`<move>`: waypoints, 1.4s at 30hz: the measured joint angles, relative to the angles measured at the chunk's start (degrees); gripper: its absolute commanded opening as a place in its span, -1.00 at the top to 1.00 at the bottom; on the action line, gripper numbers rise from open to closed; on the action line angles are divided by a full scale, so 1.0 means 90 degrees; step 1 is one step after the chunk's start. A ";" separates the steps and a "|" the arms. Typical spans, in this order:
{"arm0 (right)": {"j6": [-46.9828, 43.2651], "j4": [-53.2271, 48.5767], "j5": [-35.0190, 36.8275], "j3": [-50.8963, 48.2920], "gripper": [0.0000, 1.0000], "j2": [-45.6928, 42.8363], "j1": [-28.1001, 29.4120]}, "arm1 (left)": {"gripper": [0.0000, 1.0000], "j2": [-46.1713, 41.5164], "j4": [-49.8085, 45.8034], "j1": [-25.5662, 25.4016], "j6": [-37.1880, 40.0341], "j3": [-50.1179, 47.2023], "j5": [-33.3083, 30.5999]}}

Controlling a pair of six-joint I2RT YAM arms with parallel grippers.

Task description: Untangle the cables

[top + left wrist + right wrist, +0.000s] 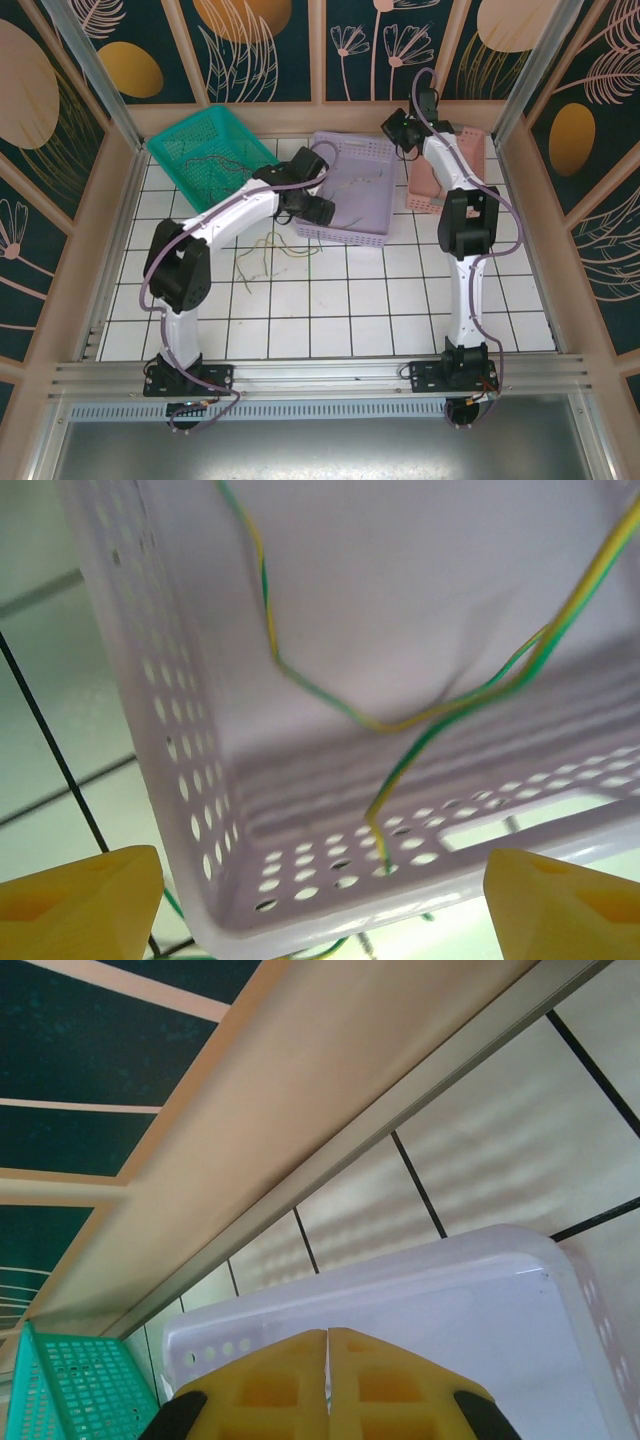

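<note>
I am counting three baskets on the tiled bench (380, 300): one green basket (170, 165), one lavender basket (350, 238) and one pink basket (422, 188). One yellow-and-green cable (400, 725) is lying inside the lavender basket. A tangle of cables (205, 165) is sitting in the green basket, and a few loose cables (275, 245) are lying on the tiles, too thin to count. My left hand (320, 210) is hovering over the lavender basket's near left corner, fingers (80, 905) spread wide, gripping nothing. My right hand (328, 1380) is hanging above that basket's far rim, fingers pressed together, holding a yellow-and-green cable.
</note>
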 measured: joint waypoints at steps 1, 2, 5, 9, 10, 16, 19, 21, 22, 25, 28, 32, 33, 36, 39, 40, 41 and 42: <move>0.0017 -0.0002 -0.0002 0.0000 1.00 0.0000 0.0012 | -0.65 -0.0158 0.0146 0.0000 -0.0056 0.0000 0.0051; 0.0039 -0.0002 -0.0010 0.0000 1.00 0.0000 0.0010 | -0.63 -0.0350 0.0306 0.0000 -0.0148 0.0000 0.0114; 0.0192 -0.0075 -0.0012 0.0192 1.00 0.0000 0.0007 | -0.60 -0.0891 0.0712 0.0000 -0.0435 0.0000 0.0289; 0.0466 -0.0323 -0.0083 0.1076 1.00 -0.0005 -0.0015 | -0.59 -0.1416 0.1056 0.0010 -0.0777 -0.0017 0.0469; 0.0534 -0.0304 -0.0134 0.1321 1.00 -0.0039 -0.0015 | -0.59 -0.1528 0.1139 0.0022 -0.0850 -0.0078 0.0488; 0.0967 -0.0109 -0.0350 0.1426 1.00 -0.0877 0.0117 | -0.57 -0.2200 0.1656 0.0299 -0.1348 -0.1049 0.0600; 0.1059 -0.0017 -0.0359 0.1375 1.00 -0.1316 0.0270 | -0.55 -0.2385 0.1817 0.0430 -0.1554 -0.1418 0.0612; 0.1056 0.0039 -0.0379 0.1375 1.00 -0.1489 0.0352 | -0.54 -0.2455 0.1887 0.0461 -0.1654 -0.1542 0.0583; 0.1035 0.0036 -0.0379 0.1375 1.00 -0.1552 0.0381 | -0.54 -0.2497 0.1933 0.0461 -0.1690 -0.1596 0.0554; 0.0838 0.0019 -0.0318 0.1292 1.00 -0.1617 0.0398 | -0.54 -0.2650 0.2004 0.0459 -0.1773 -0.1678 0.0440; 0.0561 -0.0032 -0.0134 0.0928 1.00 -0.1630 0.0398 | -0.53 -0.2790 0.2076 0.0459 -0.1821 -0.1685 0.0418; 0.0129 -0.0330 0.0270 0.0306 1.00 -0.1610 0.0449 | -0.52 -0.2963 0.2169 0.0459 -0.1948 -0.1821 0.0420; 0.0010 -0.0396 0.0391 0.0240 1.00 -0.1583 0.0486 | -0.52 -0.2999 0.2171 0.0459 -0.1979 -0.1880 0.0420; -0.0313 -0.0493 0.0789 0.0104 1.00 -0.1486 0.0661 | -0.51 -0.3092 0.2210 0.0459 -0.2084 -0.2076 0.0425; -0.0474 -0.0466 0.1027 -0.0073 1.00 -0.1389 0.0903 | -0.50 -0.3116 0.2234 0.0459 -0.2169 -0.2239 0.0444; -0.0486 -0.0457 0.1066 -0.0100 1.00 -0.1324 0.0979 | -0.50 -0.3116 0.2242 0.0459 -0.2200 -0.2276 0.0447; -0.0493 -0.0447 0.1093 -0.0112 1.00 -0.1248 0.1039 | -0.50 -0.3118 0.2254 0.0459 -0.2227 -0.2319 0.0447; -0.0491 -0.0444 0.1124 -0.0114 1.00 -0.1178 0.1083 | -0.50 -0.3126 0.2261 0.0459 -0.2244 -0.2353 0.0447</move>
